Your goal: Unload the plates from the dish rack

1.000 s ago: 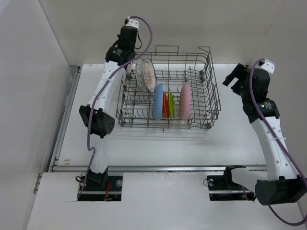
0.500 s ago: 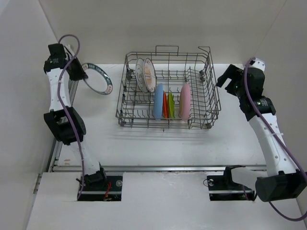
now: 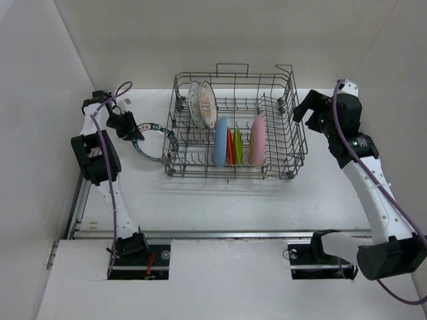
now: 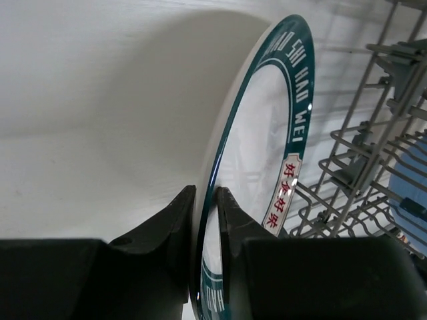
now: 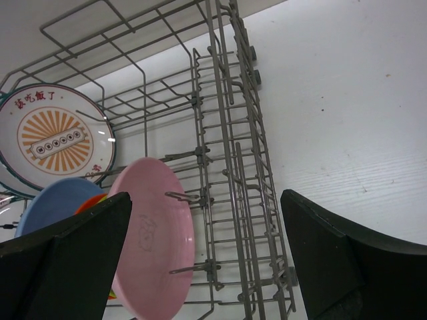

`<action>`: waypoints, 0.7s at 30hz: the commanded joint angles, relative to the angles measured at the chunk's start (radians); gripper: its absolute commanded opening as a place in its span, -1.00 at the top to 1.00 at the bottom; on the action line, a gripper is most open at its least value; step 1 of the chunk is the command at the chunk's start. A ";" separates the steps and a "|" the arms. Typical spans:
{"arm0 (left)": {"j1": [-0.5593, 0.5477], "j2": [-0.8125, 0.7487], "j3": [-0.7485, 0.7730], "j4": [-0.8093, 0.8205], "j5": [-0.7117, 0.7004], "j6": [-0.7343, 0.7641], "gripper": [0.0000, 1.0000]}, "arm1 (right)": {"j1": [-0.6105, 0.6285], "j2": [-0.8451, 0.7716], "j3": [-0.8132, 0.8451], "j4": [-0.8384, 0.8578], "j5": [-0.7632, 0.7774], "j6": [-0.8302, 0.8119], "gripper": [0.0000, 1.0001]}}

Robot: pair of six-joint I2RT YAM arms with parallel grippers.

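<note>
My left gripper (image 3: 127,127) (image 4: 205,193) is shut on the rim of a white plate with a teal band and lettering (image 3: 155,140) (image 4: 267,147). That plate is outside the dish rack (image 3: 193,170) (image 4: 360,153), tilted just off its left wall. Inside the rack stand two white sunburst plates (image 3: 205,103) (image 5: 57,137), then a blue (image 3: 220,141) (image 5: 57,203), an orange (image 3: 229,148), a lime green (image 3: 237,147) and a pink plate (image 3: 257,140) (image 5: 157,247). My right gripper (image 3: 308,112) (image 5: 207,207) hangs open and holds nothing, beside the rack's right end.
White walls close in the table on the left, back and right. The table's left edge has a metal rail (image 3: 90,173). The left arm's purple cable (image 3: 107,153) loops along its links. Bare table lies in front of the rack.
The left arm lifted the teal-rimmed plate out at the rack's back left, swung far left, and now holds it lower beside the rack's left wall. The right gripper moved left toward the rack.
</note>
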 commanded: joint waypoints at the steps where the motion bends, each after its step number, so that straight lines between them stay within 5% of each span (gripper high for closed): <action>1: 0.013 -0.030 -0.052 0.018 -0.132 -0.005 0.75 | 0.013 -0.002 0.016 0.054 -0.008 -0.013 -0.98; 14: 0.034 -0.001 -0.061 0.040 -0.511 -0.084 0.75 | 0.097 0.030 0.016 0.043 -0.008 -0.033 -0.98; 18: 0.043 -0.001 -0.061 0.040 -0.534 -0.070 0.25 | 0.148 0.052 0.016 0.034 -0.020 -0.076 -0.98; 21: 0.043 -0.001 -0.072 0.049 -0.493 -0.058 0.12 | 0.162 0.076 0.016 0.025 -0.029 -0.087 -0.98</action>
